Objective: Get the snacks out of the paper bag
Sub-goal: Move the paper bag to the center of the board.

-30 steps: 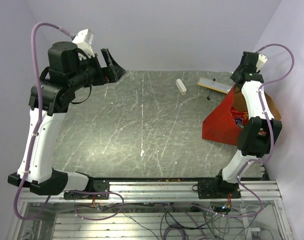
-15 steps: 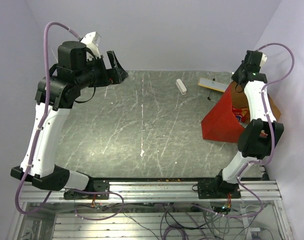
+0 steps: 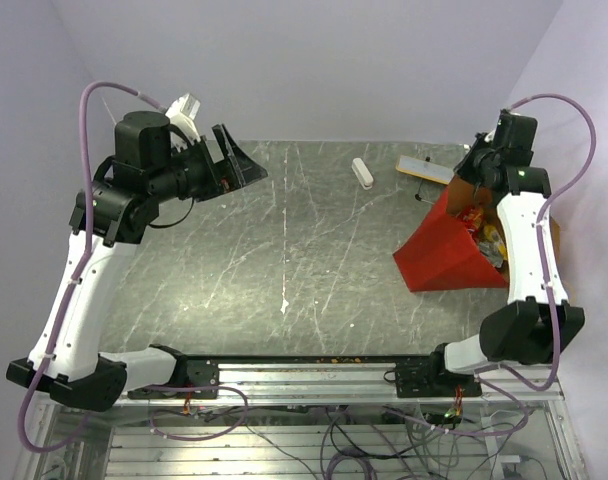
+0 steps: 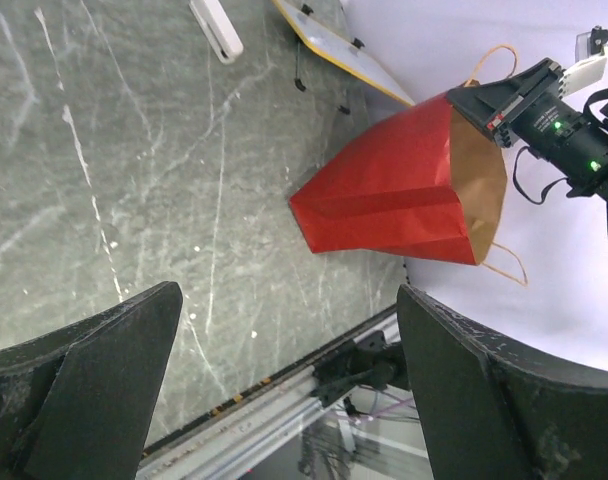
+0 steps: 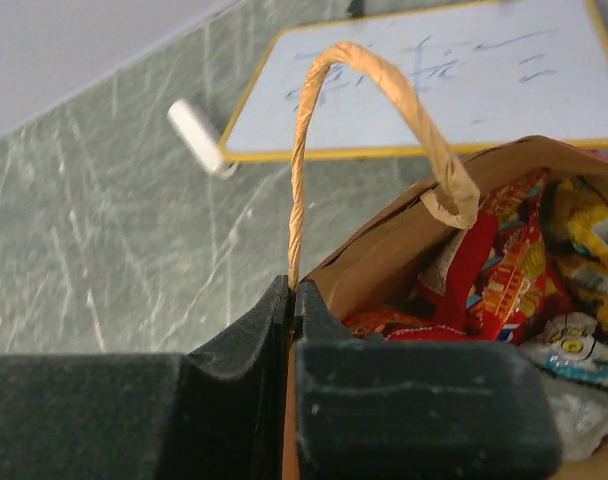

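Your right gripper (image 5: 290, 300) is clamped on the paper bag (image 5: 384, 245) rim, right at the base of one handle (image 5: 309, 130). Bag is at the right side of the table (image 3: 284, 240), tilted, closed end toward centre. Snacks (image 5: 509, 270) are inside it, red and yellow wrappers showing. Your left gripper (image 4: 284, 390) hangs above the far-left area, jaws wide apart, holding nothing. White block (image 3: 362, 172) and yellow-edged board (image 3: 429, 168) lie near the bag

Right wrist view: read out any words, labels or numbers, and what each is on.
Nothing reads clearly.
Flat white board with yellow edge: faint blue handwriting, too blurred.
Red and yellow snack wrappers inside the brown-lined paper bag: print too blurred.
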Controlling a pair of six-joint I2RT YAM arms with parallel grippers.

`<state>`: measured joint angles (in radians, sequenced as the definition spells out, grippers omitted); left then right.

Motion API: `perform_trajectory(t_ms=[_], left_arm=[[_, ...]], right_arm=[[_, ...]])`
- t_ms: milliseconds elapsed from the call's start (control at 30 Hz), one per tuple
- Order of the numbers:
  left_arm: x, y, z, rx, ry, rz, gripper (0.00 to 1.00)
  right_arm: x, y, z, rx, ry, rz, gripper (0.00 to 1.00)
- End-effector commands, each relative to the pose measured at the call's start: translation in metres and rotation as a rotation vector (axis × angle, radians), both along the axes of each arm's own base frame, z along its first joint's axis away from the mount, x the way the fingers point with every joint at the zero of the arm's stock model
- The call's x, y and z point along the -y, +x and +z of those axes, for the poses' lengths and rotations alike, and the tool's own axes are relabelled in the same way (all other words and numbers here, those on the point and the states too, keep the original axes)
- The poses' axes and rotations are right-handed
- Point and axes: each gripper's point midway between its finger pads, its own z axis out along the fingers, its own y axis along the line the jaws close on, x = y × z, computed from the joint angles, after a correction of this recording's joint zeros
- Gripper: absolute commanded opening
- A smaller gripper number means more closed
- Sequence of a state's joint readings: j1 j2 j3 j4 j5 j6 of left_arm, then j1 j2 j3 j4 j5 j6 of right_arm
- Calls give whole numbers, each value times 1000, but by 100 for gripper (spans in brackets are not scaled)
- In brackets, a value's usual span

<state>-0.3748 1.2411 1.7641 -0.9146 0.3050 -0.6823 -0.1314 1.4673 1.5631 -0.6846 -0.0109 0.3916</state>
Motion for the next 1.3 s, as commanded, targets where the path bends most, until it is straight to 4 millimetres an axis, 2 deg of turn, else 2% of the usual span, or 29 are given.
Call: perform_trajectory(t_ms=[0,100,200,433,600,767,900,1000,1067,1167,1200,1267], left_arm=[[10,-12,15,-9,-128,-30,100],[13,-17,18,-36,-151,-49,100],[10,-19,19,-45,-123,-46,100],[8,-22,10,-70,-143,-24,99],[5,-32,4,-88,-161,-15,98],[2,-37,2,-97,-181,4,98],[5,-41,-2,-118,-227,2,98],[7,-45,-10,-144,-255,-4,98],[8,-47,-15,-154,-260,-13,98],[11,-50,-22,-183,-276,-28,98],[14,-54,-22,-192,-295,-42,98],[20,-55,-19,-194,-348,-73,98]], right_arm=[[-44,-30,10,-15,38,142,0],[-59,-50,7,-60,73,169,0],[-81,-69,7,-78,96,220,0],[-146,-120,-7,-164,198,397,0],[-192,-140,-7,-167,270,544,0],[-263,-151,8,-151,298,744,0],[-332,-163,18,-153,305,898,0],[-371,-172,21,-151,296,978,0],[-384,-175,21,-143,303,989,0],[-388,-178,19,-138,346,972,1],[-386,-180,18,-136,352,965,5],[-380,-181,20,-115,345,955,19]])
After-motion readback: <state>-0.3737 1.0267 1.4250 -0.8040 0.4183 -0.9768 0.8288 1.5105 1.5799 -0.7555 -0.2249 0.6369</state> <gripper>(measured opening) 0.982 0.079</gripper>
